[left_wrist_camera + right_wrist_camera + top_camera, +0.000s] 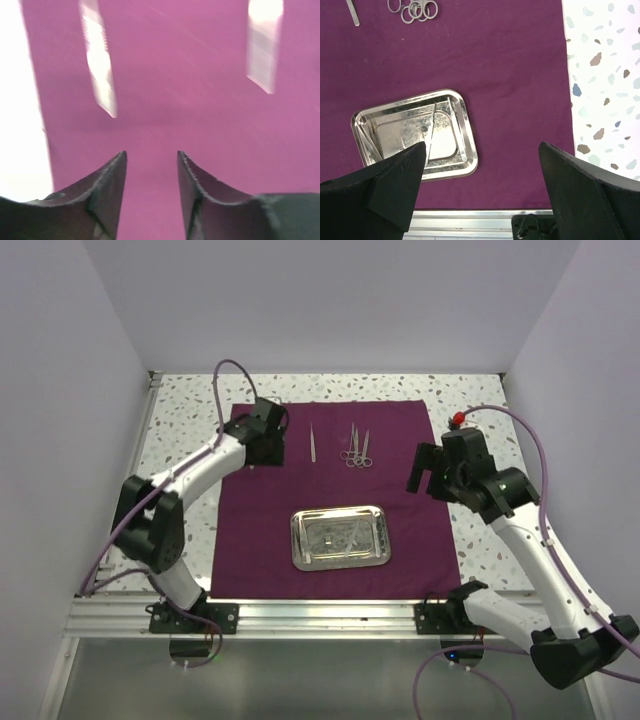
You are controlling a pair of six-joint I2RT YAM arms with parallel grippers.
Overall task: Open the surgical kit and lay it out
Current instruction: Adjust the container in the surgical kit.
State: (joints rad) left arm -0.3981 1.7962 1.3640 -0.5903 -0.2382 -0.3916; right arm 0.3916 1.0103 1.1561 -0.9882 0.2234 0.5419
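Observation:
The dark purple cloth (400, 530) lies spread flat on the table. The steel tray (340, 538) sits on its near middle, with thin silver instruments (434, 131) still in it. Tweezers (311, 443) and ring-handled scissors and forceps (357, 450) lie on the cloth's far part. My left gripper (272, 445) is open and empty, low over the cloth's far left; in the left wrist view (151, 156) it shows blurred close cloth and two bright streaks. My right gripper (428, 472) is open wide and empty above the cloth's right side, right of the tray (465, 150).
The speckled table top (480, 400) shows around the cloth. An aluminium rail (330, 615) runs along the near edge, with the arm bases on it. White walls close in the left, back and right sides.

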